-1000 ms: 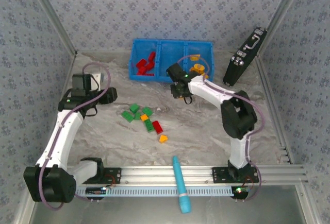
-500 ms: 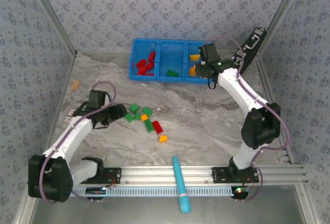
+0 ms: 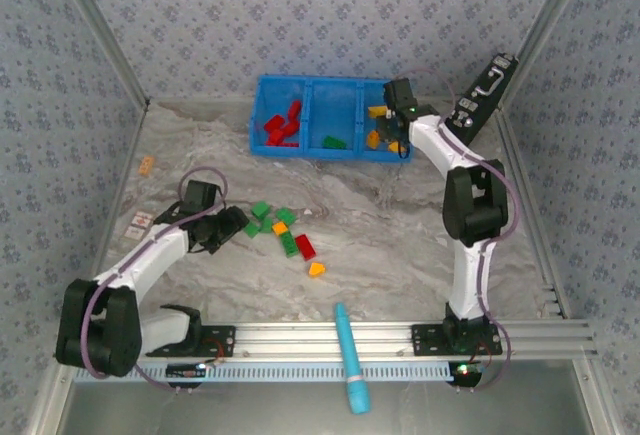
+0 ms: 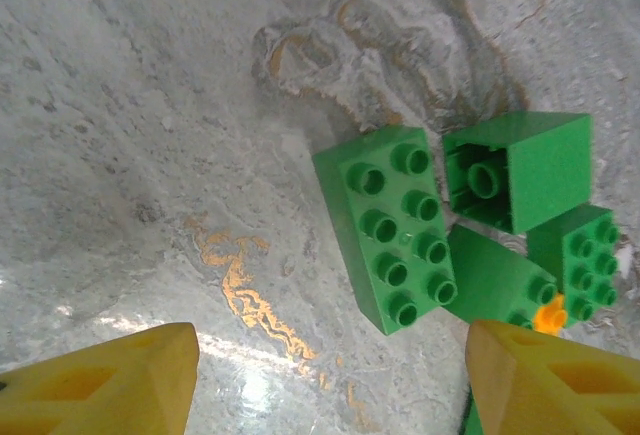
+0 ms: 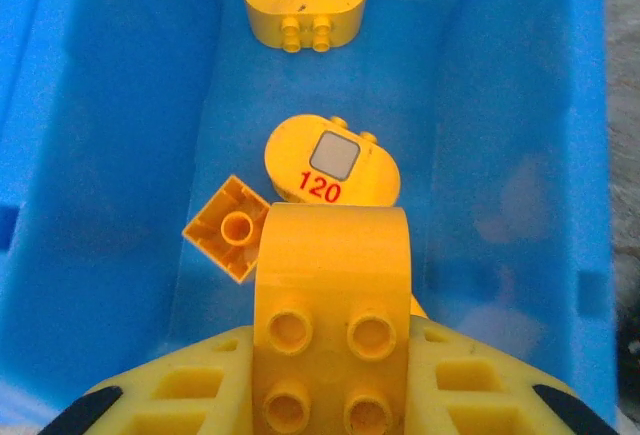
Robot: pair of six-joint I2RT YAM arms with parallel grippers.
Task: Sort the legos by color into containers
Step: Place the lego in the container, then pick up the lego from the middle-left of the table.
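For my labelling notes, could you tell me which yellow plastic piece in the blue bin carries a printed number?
The oval yellow plastic piece, marked 120 in red; the half-round yellow piece and small square brick are unmarked.

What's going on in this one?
Two robot arms are sorting toy bricks by color into a blue bin. The right gripper holds a yellow brick over the bin's right section, where other yellow pieces lie. The left gripper is open, low over a cluster of green bricks on the table. Red bricks sit in the left section, one green brick in the middle section. A red brick and orange ones are loose on the table.
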